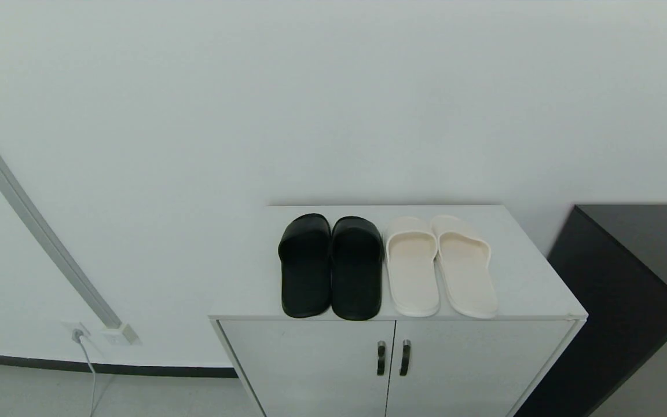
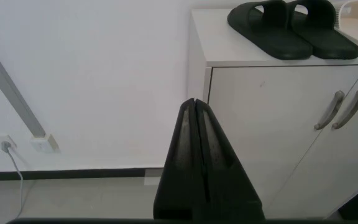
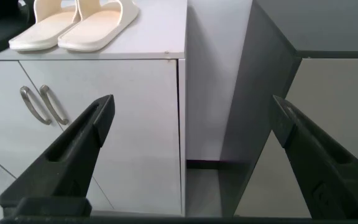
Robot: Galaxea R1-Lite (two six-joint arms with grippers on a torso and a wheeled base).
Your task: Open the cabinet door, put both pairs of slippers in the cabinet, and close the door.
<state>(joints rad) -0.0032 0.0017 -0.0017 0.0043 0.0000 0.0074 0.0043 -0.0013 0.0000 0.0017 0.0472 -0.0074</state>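
A white cabinet (image 1: 530,278) stands against the wall with both doors closed and two dark handles (image 1: 392,358) at the middle seam. On its top lie a black pair of slippers (image 1: 330,266) and, to their right, a cream pair of slippers (image 1: 440,266). My left gripper (image 2: 195,107) is shut with nothing in it, held low in front of the cabinet's left side, with the black slippers (image 2: 294,28) and handles (image 2: 340,109) in its view. My right gripper (image 3: 191,121) is open and empty, facing the cabinet's right edge (image 3: 180,124), with the cream slippers (image 3: 73,25) above.
A tall black cabinet (image 1: 629,289) stands close to the white cabinet's right side, leaving a narrow gap (image 3: 213,124). A grey cable duct (image 1: 32,220) slants down the wall to a socket (image 1: 76,333) with a plugged-in cord at lower left.
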